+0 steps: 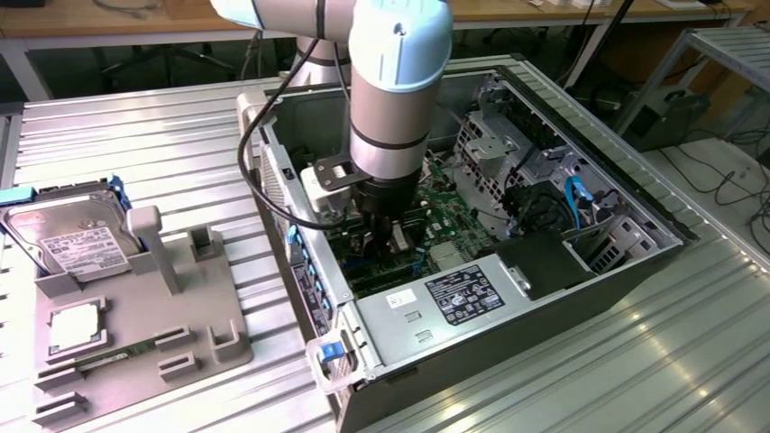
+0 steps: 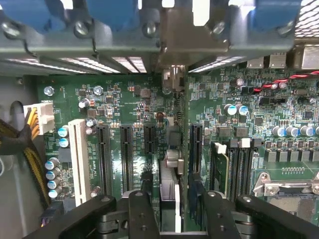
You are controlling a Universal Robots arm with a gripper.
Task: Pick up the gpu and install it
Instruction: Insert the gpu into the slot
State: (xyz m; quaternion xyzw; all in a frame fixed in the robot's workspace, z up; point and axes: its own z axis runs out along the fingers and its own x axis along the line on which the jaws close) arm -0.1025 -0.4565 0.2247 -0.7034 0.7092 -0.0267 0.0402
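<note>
The gpu (image 2: 172,169) stands on edge in a motherboard slot, seen edge-on with its silver heatsink facing up and its metal bracket (image 2: 173,77) against the case's rear wall. My gripper (image 2: 174,201) straddles the card, with one black finger (image 2: 144,211) on each side. The finger on one side stands visibly off the card, so the jaws look open around it rather than clamped. In the exterior view the gripper (image 1: 388,242) reaches straight down into the open computer case (image 1: 626,262), onto the green motherboard (image 1: 452,216).
Empty black slots (image 2: 114,159) flank the card, with a white slot (image 2: 78,159) and yellow cables (image 2: 25,144) further off. The power supply (image 1: 452,293) sits close to the arm. A grey fixture (image 1: 132,334) at the exterior view's left holds a hard drive (image 1: 72,239) and a memory stick (image 1: 114,354).
</note>
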